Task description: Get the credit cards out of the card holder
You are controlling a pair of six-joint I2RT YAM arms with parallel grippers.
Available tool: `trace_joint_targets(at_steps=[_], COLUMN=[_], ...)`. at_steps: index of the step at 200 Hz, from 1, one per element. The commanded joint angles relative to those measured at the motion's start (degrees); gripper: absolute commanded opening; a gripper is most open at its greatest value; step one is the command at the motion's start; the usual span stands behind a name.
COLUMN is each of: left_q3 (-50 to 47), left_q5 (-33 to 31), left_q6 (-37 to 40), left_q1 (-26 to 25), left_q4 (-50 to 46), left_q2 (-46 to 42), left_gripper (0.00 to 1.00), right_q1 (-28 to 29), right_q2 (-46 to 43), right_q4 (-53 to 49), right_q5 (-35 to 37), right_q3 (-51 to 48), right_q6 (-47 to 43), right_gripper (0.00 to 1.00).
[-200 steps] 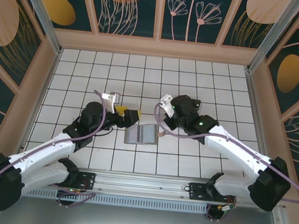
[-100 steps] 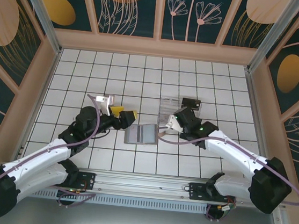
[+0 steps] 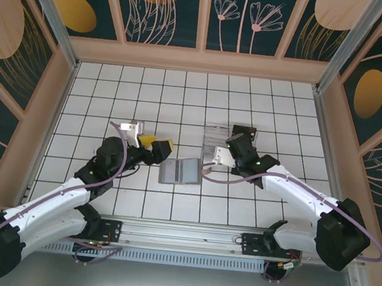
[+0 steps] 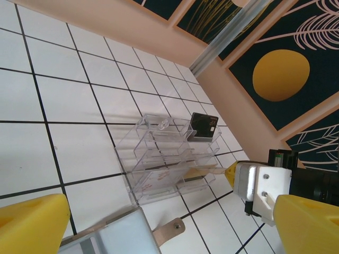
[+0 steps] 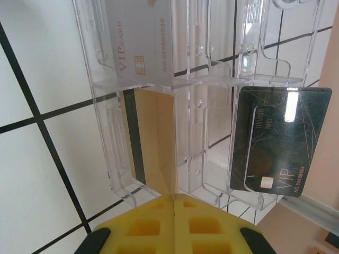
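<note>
Table [image 3: 115,79] was a white tile grid. At the left, left end effector [image 3: 156,144] sat wide open above the tiles, just left of the card holder [image 3: 179,171]. The card holder lay opened flat near the middle of the table with both blue-grey panels up. Its tan strap tab [image 4: 168,230] stuck out on the right side. Up and to the right, apart from the holder, was a clear tray [image 3: 218,136]. A silver card [image 5: 139,42] lay in one compartment. A tan-gold card [image 5: 153,137] with a dark stripe lay in the next compartment. Right end effector [image 5: 175,201] was closed, pinching the near edge of the tan-gold card at the tray. Furthest right, a black card [image 3: 244,132] rested against the tray's right edge.
</note>
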Motion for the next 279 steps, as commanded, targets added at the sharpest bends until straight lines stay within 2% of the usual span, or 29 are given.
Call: trace_joint_targets(at_steps=[1,54,116,182,262,279], left_q3=[-0.5,-0.3,-0.3,-0.3,-0.3,-0.2], left_q5=[-0.9,-0.4,-0.1,0.3,1.1,1.4], left_q6=[1.4,1.4,1.4,1.4,1.2,1.1], left_q1=[0.3,0.4,0.4,0.4,0.4,0.4], left_q4=[1.5,1.5,1.7,1.8,2.1,2.2], left_q2=[0.1,1.1,1.4,1.8,1.8,1.8], left_gripper=[0.99,0.99,0.99,0.99,0.99,0.99], right_q1=[-0.3,-1.1,-2.0,-2.7,-3.8,-4.3], right_q2=[-0.4,-1.6,-1.4,0.6,2.2,2.5], right_q4=[-0.2,1.6,3.0,7.2,7.9,8.9], right_q5=[-1.9,-2.4,-2.0,-3.5,-4.1,-4.1], right_q3=[-1.3,-4.9,-2.3,-4.0,-4.8,-5.5], right_q6=[-0.6,-0.7,-0.1,-1.3,-1.0,-0.9], right_gripper=[0.00,0.00,0.00,0.00,0.00,0.04])
